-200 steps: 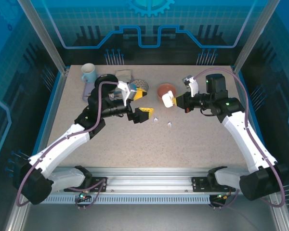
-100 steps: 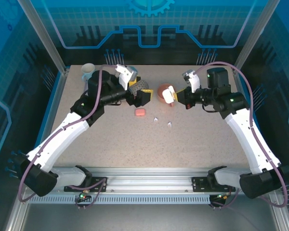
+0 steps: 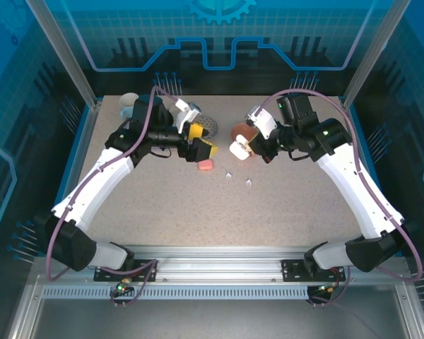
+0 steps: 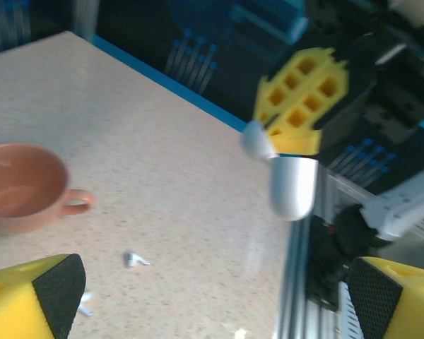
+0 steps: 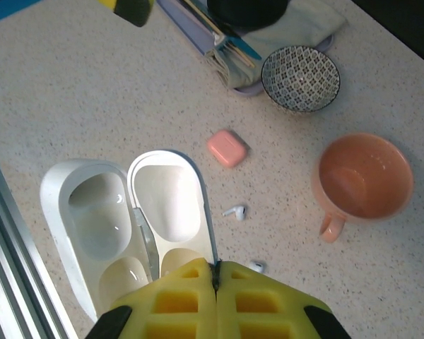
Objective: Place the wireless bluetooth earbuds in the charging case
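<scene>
My right gripper [image 5: 215,267] is shut on the rim of an open white charging case [image 5: 127,219], held above the table with its hollow lid and base facing the wrist camera; from above, the case [image 3: 238,148] hangs beside the right gripper [image 3: 251,146]. Two white earbuds [image 3: 228,174] [image 3: 249,183] lie loose on the table, seen again from the right wrist [image 5: 234,211] [image 5: 256,266]. A closed pink case [image 3: 205,164] lies flat near them. My left gripper [image 3: 200,141] hovers open and empty just behind the pink case. In the left wrist view, one earbud [image 4: 133,260] lies ahead of the left gripper [image 4: 212,304].
An orange cup [image 3: 242,132] stands just behind the white case. A patterned bowl [image 3: 209,125], a cloth with utensils [image 5: 268,35] and a pale blue mug [image 3: 129,101] sit at the back left. The metal rail [image 3: 212,272] runs along the near edge.
The left gripper shifted slightly back and to the left, uncovering the pink case that now lies on the table. The right gripper held the white case nearly in place, in front of the orange cup.
</scene>
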Controlling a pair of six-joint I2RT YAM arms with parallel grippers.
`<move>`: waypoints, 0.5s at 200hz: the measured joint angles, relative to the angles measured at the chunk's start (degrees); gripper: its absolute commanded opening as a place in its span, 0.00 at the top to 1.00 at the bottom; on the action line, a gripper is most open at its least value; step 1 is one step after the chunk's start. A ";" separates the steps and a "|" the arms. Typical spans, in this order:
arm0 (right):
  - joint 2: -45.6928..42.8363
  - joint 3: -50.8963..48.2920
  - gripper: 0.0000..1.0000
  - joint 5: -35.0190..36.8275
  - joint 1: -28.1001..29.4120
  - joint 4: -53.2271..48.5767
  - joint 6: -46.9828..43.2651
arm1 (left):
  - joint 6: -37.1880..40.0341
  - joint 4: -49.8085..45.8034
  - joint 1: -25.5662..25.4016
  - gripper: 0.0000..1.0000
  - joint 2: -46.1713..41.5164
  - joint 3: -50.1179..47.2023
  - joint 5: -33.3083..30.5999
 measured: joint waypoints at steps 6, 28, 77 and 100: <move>0.11 0.02 1.00 0.17 0.04 -0.52 -0.46 | 0.81 -1.70 0.00 0.01 0.59 0.90 1.44; 0.90 0.76 1.00 0.72 0.87 -2.25 -1.57 | 3.19 -6.45 0.00 0.01 2.56 2.56 5.40; 4.50 3.28 1.00 1.57 5.99 -3.89 -3.04 | 5.57 -12.55 -0.20 0.10 7.15 3.93 9.66; 7.37 5.27 1.00 2.64 8.28 -4.57 -3.65 | 6.62 -14.36 -0.74 0.14 8.50 4.13 10.16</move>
